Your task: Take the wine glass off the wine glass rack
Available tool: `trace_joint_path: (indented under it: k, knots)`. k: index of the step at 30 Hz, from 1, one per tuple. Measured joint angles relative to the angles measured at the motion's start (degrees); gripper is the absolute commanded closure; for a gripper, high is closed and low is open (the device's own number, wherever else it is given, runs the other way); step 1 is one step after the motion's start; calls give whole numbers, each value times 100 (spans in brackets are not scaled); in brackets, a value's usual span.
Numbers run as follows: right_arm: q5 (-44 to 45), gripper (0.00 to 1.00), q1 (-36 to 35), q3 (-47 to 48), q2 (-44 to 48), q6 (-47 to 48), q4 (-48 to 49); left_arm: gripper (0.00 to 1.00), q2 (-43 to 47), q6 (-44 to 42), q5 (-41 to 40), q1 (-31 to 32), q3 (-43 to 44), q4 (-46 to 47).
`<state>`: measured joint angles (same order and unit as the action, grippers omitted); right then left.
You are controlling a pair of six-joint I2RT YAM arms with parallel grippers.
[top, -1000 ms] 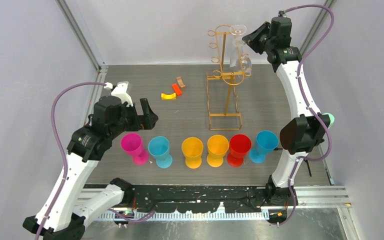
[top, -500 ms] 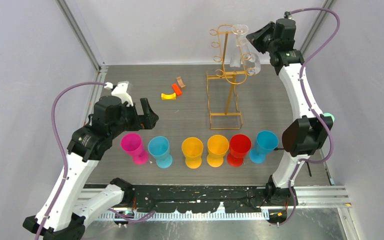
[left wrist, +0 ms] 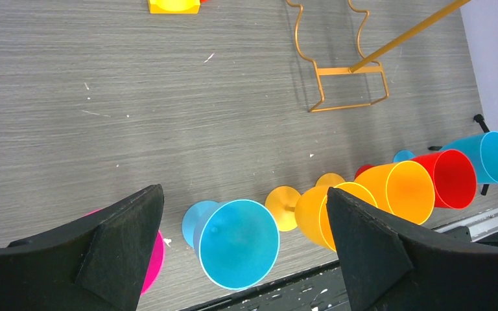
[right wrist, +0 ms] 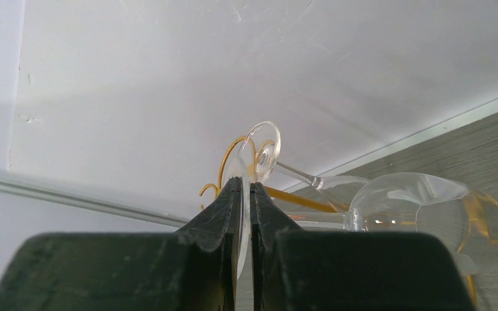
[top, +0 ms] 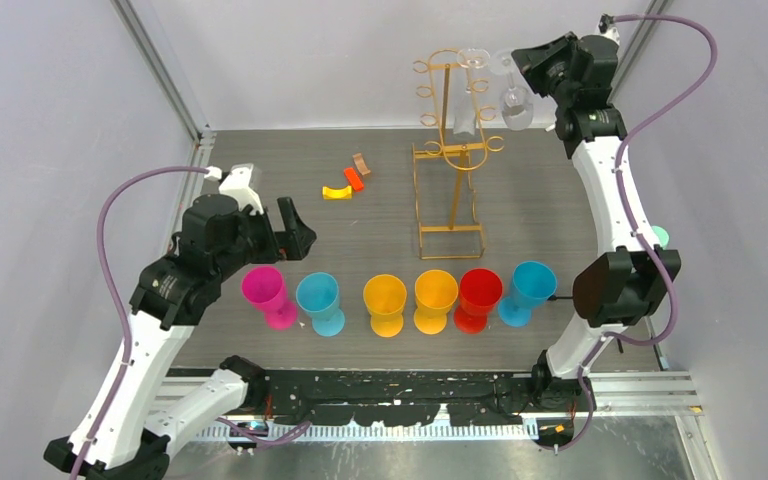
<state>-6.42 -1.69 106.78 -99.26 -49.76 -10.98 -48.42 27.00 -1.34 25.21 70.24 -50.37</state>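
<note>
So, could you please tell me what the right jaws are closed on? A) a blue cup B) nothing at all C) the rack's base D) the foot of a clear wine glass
D, since the right wrist view shows the right jaws shut on the thin clear foot of the wine glass.

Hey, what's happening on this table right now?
The right pincer is shut on the foot of a clear wine glass, holding it beside the top of the gold rack, apparently free of it. A second glass hangs on the rack. The left pincer is open, idle above the coloured cups.
</note>
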Motion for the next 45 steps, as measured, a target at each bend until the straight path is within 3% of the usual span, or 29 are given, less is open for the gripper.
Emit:
trace_joint_path:
  k: [10, 20, 30, 33, 41, 45]
  knots:
    - [256, 100, 4, -352, 444, 33, 9, 0, 57, 4, 13, 0, 0, 7]
    - [186, 100, 7, -461, 1746, -103, -4, 0, 201, 0, 136, 0, 0, 129]
    - [-1010, 100, -74, -717, 2426, -1569, 667, 0, 393, -212, 1875, 0, -74, 1421]
    - [-1259, 100, -354, -730, 2391, -1947, 793, 0, 450, -297, 2223, 0, -2, 1803]
    - [-1458, 100, -2153, -734, 2356, -2378, 678, 0, 560, -688, 2747, 0, 306, 2647]
    - [-1475, 100, -2721, -903, 2284, -2566, 660, 2, 629, -949, 2865, 0, 398, 2990]
